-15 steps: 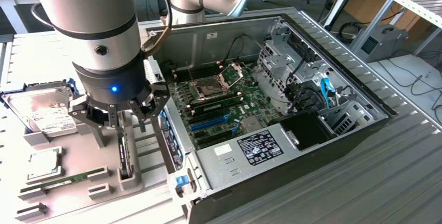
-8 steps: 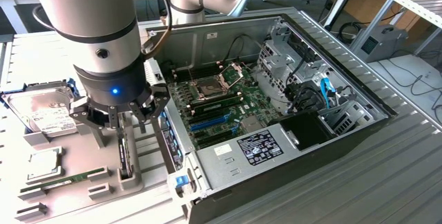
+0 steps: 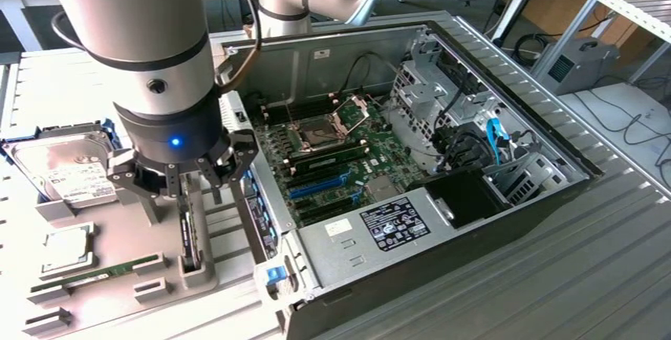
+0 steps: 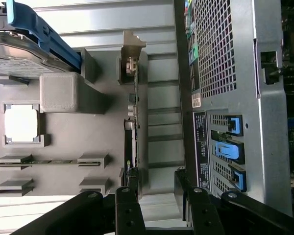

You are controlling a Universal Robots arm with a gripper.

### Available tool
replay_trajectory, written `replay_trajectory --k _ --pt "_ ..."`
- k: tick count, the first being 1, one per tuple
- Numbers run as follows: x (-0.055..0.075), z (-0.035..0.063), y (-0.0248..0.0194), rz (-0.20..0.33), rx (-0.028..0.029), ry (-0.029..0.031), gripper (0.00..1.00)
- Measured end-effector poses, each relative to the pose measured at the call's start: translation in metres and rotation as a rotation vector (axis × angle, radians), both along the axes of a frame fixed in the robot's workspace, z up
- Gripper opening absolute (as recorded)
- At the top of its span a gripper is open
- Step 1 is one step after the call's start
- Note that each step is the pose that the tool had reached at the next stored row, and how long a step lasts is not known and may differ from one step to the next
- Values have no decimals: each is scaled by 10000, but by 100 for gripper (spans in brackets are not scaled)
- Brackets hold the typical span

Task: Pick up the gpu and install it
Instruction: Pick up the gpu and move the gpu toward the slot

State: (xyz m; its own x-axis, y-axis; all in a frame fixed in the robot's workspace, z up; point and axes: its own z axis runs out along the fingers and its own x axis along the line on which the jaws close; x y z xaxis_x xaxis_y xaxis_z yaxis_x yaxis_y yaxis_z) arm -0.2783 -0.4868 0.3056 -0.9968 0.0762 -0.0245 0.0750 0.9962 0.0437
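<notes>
While gripper (image 3: 187, 193) hangs over gpu (image 3: 188, 236) w/ jaws apart, PC case (image 3: 504, 222) sits just beside gpu; hard drive (image 3: 71, 175), RAM stick (image 3: 105, 269) near gpu.

Matt grey plastic tray (image 4: 73, 142), metal case (image 4: 269, 147)

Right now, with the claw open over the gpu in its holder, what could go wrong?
1. In the wrist view the gpu stands edge-on, nearly in line with one finger of the open claw, not centred. On descent that finger may strike the card's edge.
2. The PC case sits close beside the holder; the other finger could scrape its rear wall.
3. The card is thin and upright; an off-centre squeeze might tilt it.
</notes>
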Motion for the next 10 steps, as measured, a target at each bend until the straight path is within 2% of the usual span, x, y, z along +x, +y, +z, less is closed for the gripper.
replay_trajectory --k 10 --pt "0 -48 0 0 0 0 42"
